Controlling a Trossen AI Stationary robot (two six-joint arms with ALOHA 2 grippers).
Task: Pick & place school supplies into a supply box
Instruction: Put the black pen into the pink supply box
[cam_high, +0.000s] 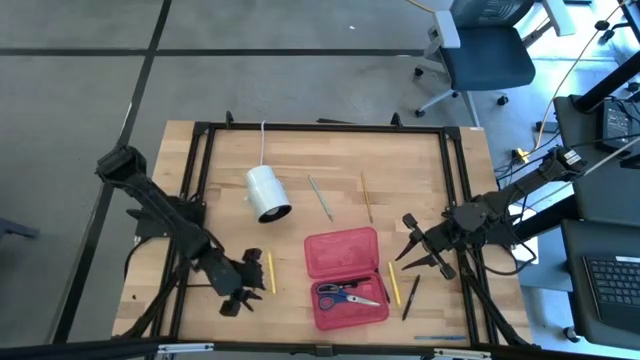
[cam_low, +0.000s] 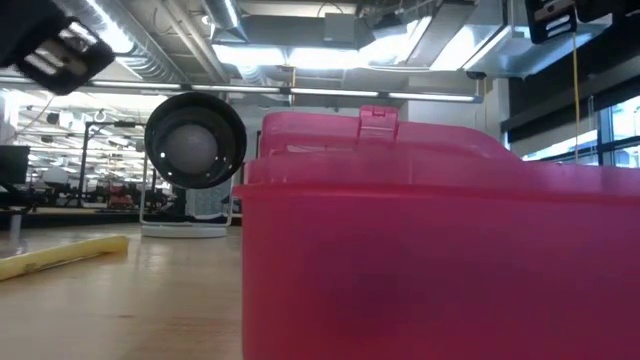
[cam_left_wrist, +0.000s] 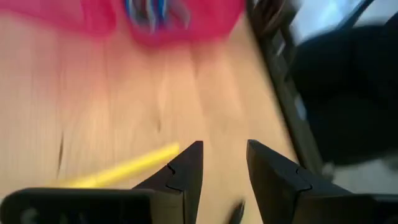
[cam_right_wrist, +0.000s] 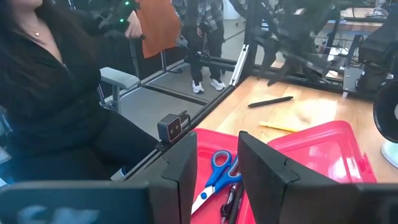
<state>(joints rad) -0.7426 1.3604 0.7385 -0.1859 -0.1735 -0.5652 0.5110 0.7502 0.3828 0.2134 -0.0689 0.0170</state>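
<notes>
Lying open near the front edge of the table (cam_high: 420, 160), the red supply box (cam_high: 345, 275) is seen with its lid folded back toward the far side; blue-handled scissors (cam_high: 345, 294) are held in its tray, and dark pens are glimpsed beside them in the right wrist view. The left gripper (cam_high: 240, 290) is positioned low over the wood just left of the box, beside a yellow pencil (cam_high: 271, 272); its fingers (cam_left_wrist: 186, 171) are parted by a narrow gap and nothing is gripped between them. The right gripper (cam_high: 412, 248) is held right of the box, its fingers likewise parted and empty; below it a second yellow pencil (cam_high: 394, 283) and a black pen (cam_high: 410, 297) are laid. Farther back, a green pencil (cam_high: 320, 197) and a wood-coloured pencil (cam_high: 367, 196) are found, with a white cylinder (cam_high: 267, 193) to their left.
</notes>
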